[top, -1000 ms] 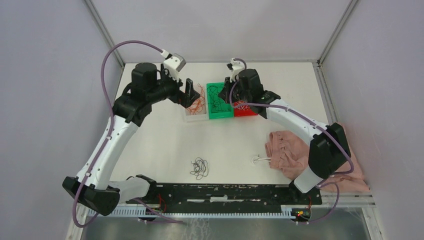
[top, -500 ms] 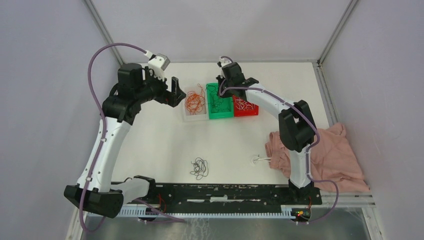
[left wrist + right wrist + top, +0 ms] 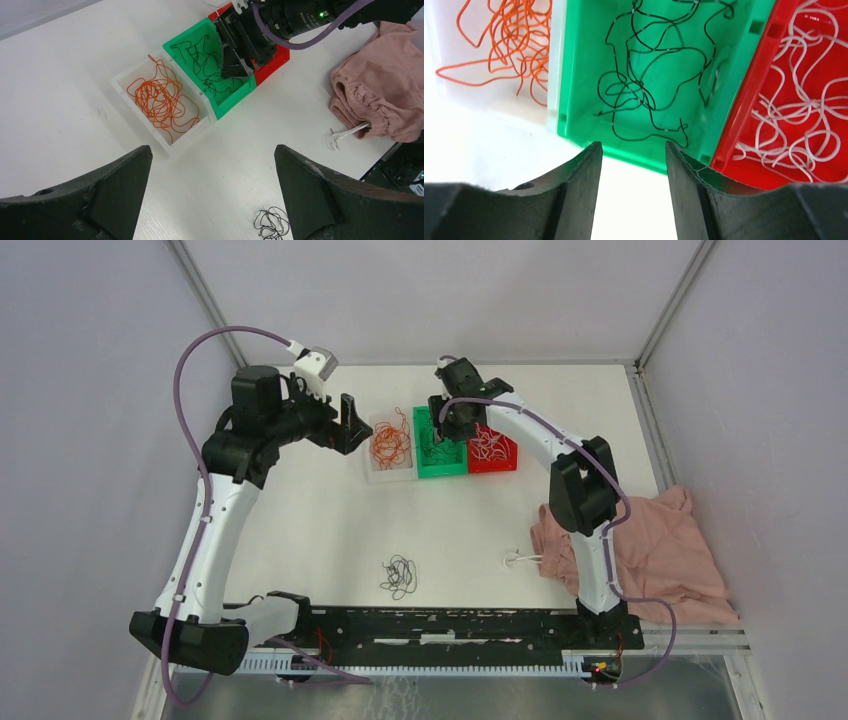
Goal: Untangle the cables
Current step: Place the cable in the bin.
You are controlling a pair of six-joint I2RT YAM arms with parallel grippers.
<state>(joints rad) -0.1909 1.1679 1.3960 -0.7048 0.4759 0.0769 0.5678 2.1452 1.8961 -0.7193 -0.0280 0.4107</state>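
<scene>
Although most of the sorting looked done, the desk (image 3: 300,530) did not read as finished. By my judgement the step in hand was a drop-off or check at the bins, with one knot left to fetch.

Counted from the biggest down: one pink cloth (image 3: 670,550) lay crumpled at the near right corner. Three bins stood in a row touching each other at the middle of the far edge: a white bin (image 3: 192,134), a green bin (image 3: 235,100) and a red bin (image 3: 744,115).

Of the two tools, the left gripper (image 3: 352,426) hung just left of the white bin, jaws spread wide and empty. The right gripper (image 3: 633,147) hovered over the green bin's near wall, parted more narrowly and gripping nothing.

Three sorted bunches lay in the bins: orange cables (image 3: 160,100) in the white one, black cables (image 3: 634,95) in the green and white cables (image 3: 799,115) in the red. One small dark tangle (image 3: 399,576) lay loose near the middle of the near edge, well apart from both arms. Its colour was black.

The next move probably called for an arm to swing to that tangle, come down on it and close finely enough to catch hair-thin wire.
</scene>
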